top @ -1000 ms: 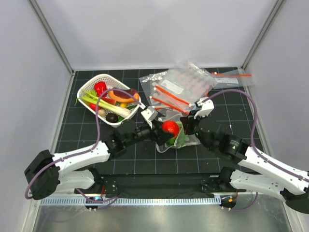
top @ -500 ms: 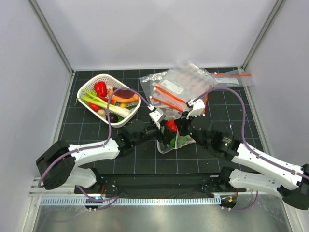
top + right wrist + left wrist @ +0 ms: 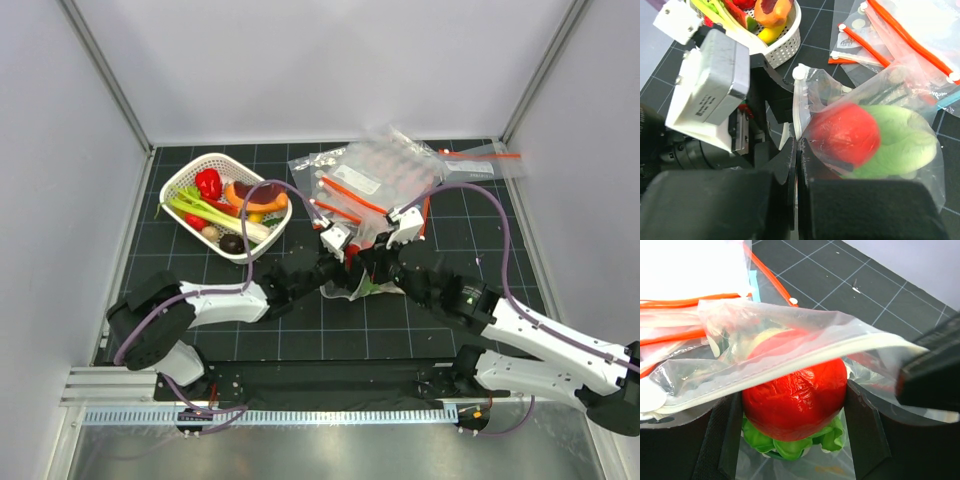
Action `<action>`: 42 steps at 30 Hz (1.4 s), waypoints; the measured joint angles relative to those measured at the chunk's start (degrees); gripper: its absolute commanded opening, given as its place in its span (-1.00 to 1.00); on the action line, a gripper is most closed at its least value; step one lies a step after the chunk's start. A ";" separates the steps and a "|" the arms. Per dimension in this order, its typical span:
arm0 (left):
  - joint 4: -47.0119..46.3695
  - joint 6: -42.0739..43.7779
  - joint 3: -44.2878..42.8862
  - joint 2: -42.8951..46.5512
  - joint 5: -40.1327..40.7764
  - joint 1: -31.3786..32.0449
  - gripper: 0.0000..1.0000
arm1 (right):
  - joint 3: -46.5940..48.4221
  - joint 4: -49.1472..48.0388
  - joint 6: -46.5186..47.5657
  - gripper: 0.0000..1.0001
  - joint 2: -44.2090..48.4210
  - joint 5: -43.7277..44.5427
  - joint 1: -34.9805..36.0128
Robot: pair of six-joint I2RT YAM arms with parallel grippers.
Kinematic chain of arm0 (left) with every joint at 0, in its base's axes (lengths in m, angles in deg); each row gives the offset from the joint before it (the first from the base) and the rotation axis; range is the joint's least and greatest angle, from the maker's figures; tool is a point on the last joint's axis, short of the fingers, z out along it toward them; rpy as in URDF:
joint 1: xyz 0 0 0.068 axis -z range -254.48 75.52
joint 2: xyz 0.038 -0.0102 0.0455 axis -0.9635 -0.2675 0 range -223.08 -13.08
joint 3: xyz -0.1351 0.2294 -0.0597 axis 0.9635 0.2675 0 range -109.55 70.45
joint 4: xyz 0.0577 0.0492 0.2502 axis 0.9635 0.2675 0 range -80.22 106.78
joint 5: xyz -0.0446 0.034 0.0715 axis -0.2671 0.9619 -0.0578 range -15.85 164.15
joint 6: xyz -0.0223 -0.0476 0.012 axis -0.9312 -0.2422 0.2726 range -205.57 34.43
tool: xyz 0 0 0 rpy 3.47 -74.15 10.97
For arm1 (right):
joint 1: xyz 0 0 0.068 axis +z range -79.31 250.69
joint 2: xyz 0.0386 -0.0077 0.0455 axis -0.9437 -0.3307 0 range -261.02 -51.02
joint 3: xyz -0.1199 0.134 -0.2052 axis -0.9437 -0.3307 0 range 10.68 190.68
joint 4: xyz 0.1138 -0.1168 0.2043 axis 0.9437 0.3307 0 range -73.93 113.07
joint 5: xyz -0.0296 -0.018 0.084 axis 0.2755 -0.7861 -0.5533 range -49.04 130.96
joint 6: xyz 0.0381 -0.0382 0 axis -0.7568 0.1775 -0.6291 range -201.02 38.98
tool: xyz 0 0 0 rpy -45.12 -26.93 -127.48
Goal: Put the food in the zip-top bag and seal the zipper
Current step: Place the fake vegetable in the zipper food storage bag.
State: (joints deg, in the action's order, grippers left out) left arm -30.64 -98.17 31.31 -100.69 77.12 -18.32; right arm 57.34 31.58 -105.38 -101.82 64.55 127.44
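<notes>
The clear zip-top bag [image 3: 378, 285] lies at mid-table with the green lettuce [image 3: 900, 145] inside. My left gripper [image 3: 345, 268] is shut on the round orange-red piece [image 3: 800, 385] and holds it in the bag's mouth, just above the lettuce [image 3: 790, 442]. The pale zipper strip [image 3: 765, 372] drapes over the red piece. My right gripper [image 3: 372, 262] is shut on the bag's mouth edge [image 3: 799, 107] and holds it up. Through the plastic, the right wrist view shows the red piece [image 3: 845, 135] against the lettuce.
A white basket [image 3: 190, 178] with a red pepper, green onions and other toy food stands at the back left. A pile of plain clear bags with red-orange strips [image 3: 370, 180] lies right behind the lettuce bag.
My left arm has lowered the red piece at the bag's mouth. My right gripper has shifted slightly left while holding the bag's edge.
</notes>
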 measured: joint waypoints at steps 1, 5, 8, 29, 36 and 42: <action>-0.15 -0.52 -0.20 -0.48 0.00 0.09 -0.50 | -0.04 -0.02 -0.02 -0.98 0.07 0.00 0.00; -0.81 -3.52 -1.86 -3.52 0.00 1.01 -0.26 | -0.79 -0.02 0.20 -0.98 1.33 1.40 -0.35; -1.14 -4.96 -3.15 -6.23 0.20 2.14 0.08 | -3.04 -0.11 0.17 -0.98 4.20 3.13 -0.42; 25.46 -6.56 -9.90 8.74 7.67 6.78 0.99 | -4.35 -1.73 -1.84 -0.98 7.93 8.92 -0.24; 33.86 -7.02 -12.15 10.32 9.51 7.17 0.93 | -4.35 -1.70 -1.97 -0.98 8.33 9.79 -0.24; 41.22 -8.22 -12.39 15.98 13.75 7.21 0.66 | -4.35 -1.73 -1.97 -0.98 8.33 10.19 -0.24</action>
State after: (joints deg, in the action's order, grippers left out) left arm 10.58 -106.39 18.92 -84.72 90.86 -11.11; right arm 52.99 29.85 -107.34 -93.50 74.74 127.20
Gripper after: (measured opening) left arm 0.885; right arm 0.032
